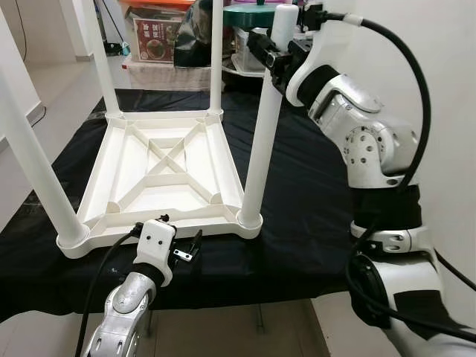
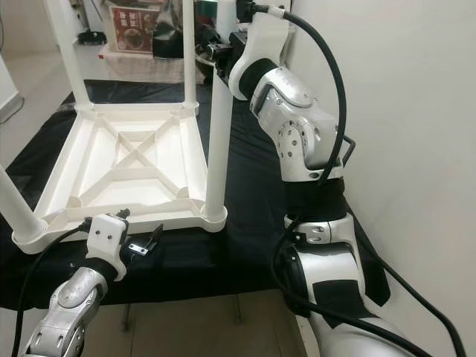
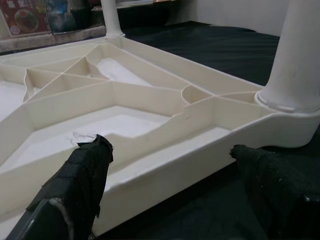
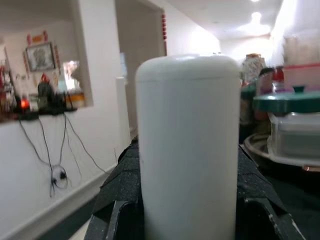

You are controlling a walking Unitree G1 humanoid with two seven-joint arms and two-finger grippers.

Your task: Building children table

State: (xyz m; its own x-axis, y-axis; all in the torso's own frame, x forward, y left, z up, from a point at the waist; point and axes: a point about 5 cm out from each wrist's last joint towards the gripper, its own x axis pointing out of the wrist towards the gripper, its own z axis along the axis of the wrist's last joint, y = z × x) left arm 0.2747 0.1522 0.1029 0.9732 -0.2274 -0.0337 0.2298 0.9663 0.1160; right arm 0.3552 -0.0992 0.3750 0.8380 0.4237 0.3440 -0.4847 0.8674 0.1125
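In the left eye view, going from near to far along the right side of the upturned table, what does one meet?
Left gripper with open jaws → table frame near edge → near right leg standing in its socket → right gripper with jaws shut on that leg's top → green-lidded container behind.

- We see the upturned table top (image 1: 160, 175) lying on the cloth (image 1: 312, 201), legs pointing up at its corners.
- The near-right leg (image 1: 260, 134) stands in its corner socket, the right gripper (image 1: 277, 61) closed around its upper end.
- Our left gripper (image 1: 178, 249) sits just before the top's near edge.
- Boxes (image 1: 160, 37) lie behind the cloth's far edge.
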